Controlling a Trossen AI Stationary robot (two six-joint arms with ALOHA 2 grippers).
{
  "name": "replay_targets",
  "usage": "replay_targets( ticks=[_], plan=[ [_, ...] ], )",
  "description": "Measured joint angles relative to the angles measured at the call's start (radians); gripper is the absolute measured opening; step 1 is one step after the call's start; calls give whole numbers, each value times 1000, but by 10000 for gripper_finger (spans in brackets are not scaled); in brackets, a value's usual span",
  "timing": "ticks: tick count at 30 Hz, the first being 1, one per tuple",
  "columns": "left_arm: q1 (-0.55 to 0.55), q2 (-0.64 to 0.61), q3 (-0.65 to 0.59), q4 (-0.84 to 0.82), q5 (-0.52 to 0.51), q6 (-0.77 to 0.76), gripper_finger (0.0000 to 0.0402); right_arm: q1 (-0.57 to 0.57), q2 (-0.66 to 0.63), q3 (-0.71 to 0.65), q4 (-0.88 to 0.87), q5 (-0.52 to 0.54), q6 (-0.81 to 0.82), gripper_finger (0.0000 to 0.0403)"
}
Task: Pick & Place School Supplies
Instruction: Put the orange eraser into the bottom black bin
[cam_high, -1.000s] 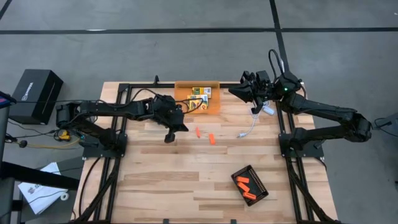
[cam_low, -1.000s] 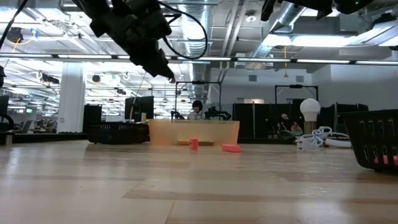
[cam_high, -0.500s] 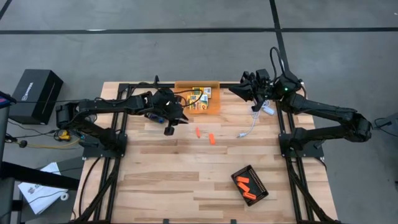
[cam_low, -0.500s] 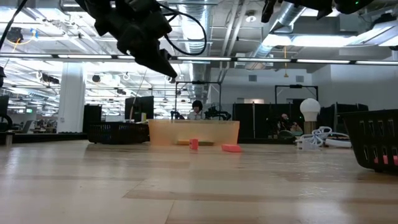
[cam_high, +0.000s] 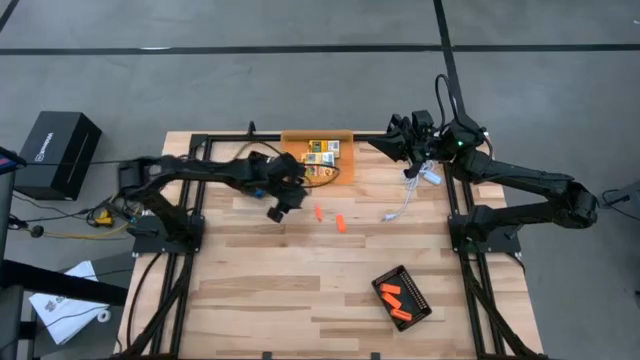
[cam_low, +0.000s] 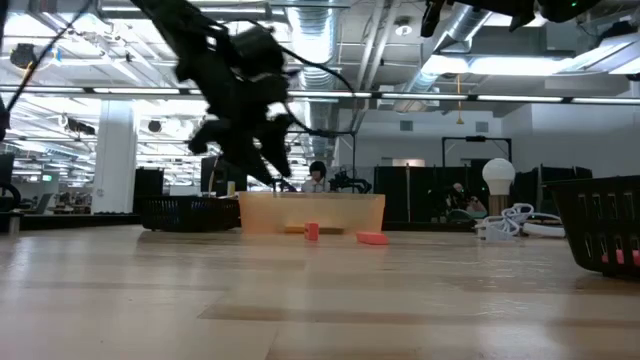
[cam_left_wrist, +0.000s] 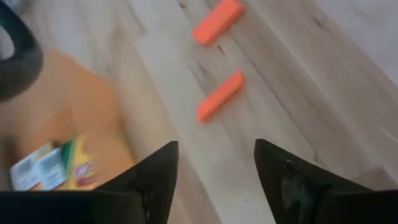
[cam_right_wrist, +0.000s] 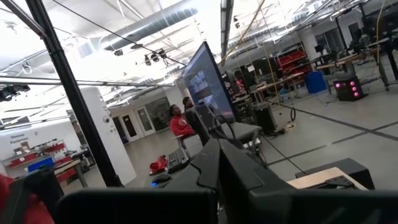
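Now we see the left pincer (cam_high: 279, 208) hanging above the counter (cam_high: 260, 300), just beside the orange bin (cam_high: 343, 172) on its left-arm side. Its two dark fingers (cam_left_wrist: 155, 180) stand well apart, a wide gap, with nothing between them and nothing touching them. Through that gap in the left wrist view we look down on bare wood, and past the fingertips lie two orange sticks (cam_left_wrist: 220, 95), one beyond the other, both flat on the counter and apart from each other. In the high view these sticks (cam_high: 329, 217) sit near the bin, on the side away from the counter's far edge, and the pincer is close to them but not over them.

Inside the bin we can make out crayon boxes (cam_high: 321, 152), yellow and green, lying against its far wall; one box (cam_left_wrist: 50, 165) also shows in the left wrist view.

Well away from the bin, towards the near right corner of the counter, a black tray (cam_high: 402, 297) holds more orange sticks.

The right pincer (cam_high: 397, 140) waits above the counter's far edge, beside the bin's right end, over a white cable (cam_high: 405, 200). Its fingers are shut.
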Motion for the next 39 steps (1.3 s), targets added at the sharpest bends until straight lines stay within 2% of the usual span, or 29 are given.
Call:
replay_targets(
  ticks=[7,16,25,32,39],
  plan=[
    [-50,212,182,-91,-29,26,193,0,0,0,6,-13,-6,0],
    [-57,271,364,-145,-36,28,169,0,0,0,28,-132,-31,0],
    [-87,313,401,-320,-48,29,168,-15,0,0,90,-213,-42,0],
    [-117,313,402,-313,-58,47,168,-14,0,0,107,-267,-64,0],
    [-114,314,402,-312,-76,120,168,-12,0,0,107,-274,-64,0]
  ],
)
